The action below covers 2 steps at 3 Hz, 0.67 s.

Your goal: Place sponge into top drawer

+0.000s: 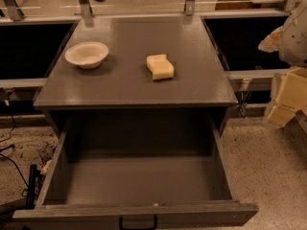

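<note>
The pale yellow sponge [159, 66] lies on the dark grey cabinet top [129, 87], right of centre. The top drawer [139, 181] is pulled fully open below, empty inside, with its front panel and black handle [138, 223] at the bottom edge. My gripper [288, 97] is at the far right edge of the view, beside the cabinet and well to the right of the sponge, holding nothing that I can see.
A cream round bowl [87, 54] sits on the cabinet top at the back left. A metal railing [144, 8] with glass runs behind the cabinet. Black cables [14, 162] lie on the speckled floor at the left.
</note>
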### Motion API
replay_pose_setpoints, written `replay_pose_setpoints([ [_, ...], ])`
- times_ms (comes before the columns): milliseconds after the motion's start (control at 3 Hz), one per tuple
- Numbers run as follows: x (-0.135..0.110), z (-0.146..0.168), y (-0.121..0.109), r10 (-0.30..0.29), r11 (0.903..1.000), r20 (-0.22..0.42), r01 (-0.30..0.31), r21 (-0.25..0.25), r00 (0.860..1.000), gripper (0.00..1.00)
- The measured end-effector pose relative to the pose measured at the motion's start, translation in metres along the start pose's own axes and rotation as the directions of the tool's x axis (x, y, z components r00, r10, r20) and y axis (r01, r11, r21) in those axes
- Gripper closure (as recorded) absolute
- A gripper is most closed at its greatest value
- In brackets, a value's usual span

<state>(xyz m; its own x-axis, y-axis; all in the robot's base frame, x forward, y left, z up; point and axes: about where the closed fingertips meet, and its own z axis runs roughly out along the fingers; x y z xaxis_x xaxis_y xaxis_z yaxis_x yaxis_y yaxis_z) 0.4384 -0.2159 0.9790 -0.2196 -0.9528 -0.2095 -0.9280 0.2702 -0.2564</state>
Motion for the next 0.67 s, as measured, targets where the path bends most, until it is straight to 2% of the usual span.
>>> replay_pose_setpoints([
  [333, 0.000, 0.000, 0.000, 0.000, 1.0000, 0.000, 0.000, 0.000, 1.000, 0.00],
  [667, -0.015, 0.004, -0.006, -0.038, 0.9986, 0.081, 0.041, -0.035, 0.996, 0.00],
])
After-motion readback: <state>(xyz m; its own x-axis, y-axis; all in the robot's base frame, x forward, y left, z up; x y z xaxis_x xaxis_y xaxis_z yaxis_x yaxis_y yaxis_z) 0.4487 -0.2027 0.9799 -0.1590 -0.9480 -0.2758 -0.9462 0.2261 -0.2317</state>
